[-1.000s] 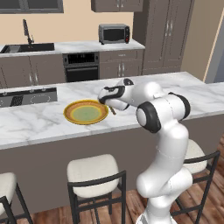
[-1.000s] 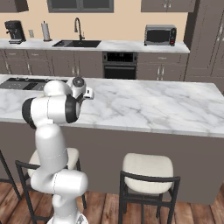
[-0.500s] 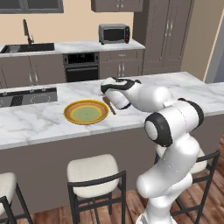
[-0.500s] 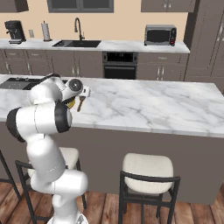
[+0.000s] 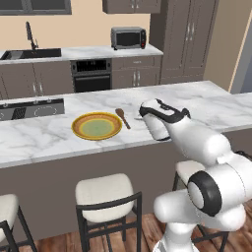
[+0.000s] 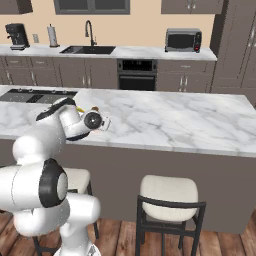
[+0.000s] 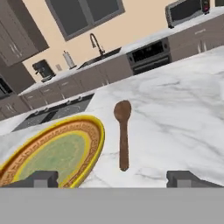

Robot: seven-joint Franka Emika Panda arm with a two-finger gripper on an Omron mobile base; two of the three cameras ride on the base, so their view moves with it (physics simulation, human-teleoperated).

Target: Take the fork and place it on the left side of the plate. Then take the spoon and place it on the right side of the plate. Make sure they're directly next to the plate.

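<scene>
Looking along our gripper (image 7: 112, 179), we see its finger tips (image 7: 43, 178) spread wide and empty, and just beyond them a wooden spoon (image 7: 123, 133) lies right beside the yellow-rimmed plate (image 7: 94, 144) on the marble counter (image 7: 183, 113), so we judge the spoon placed. The left base view shows the plate's far side bare, so the fork's whereabouts we cannot tell; behind stand sink and microwave.
</scene>
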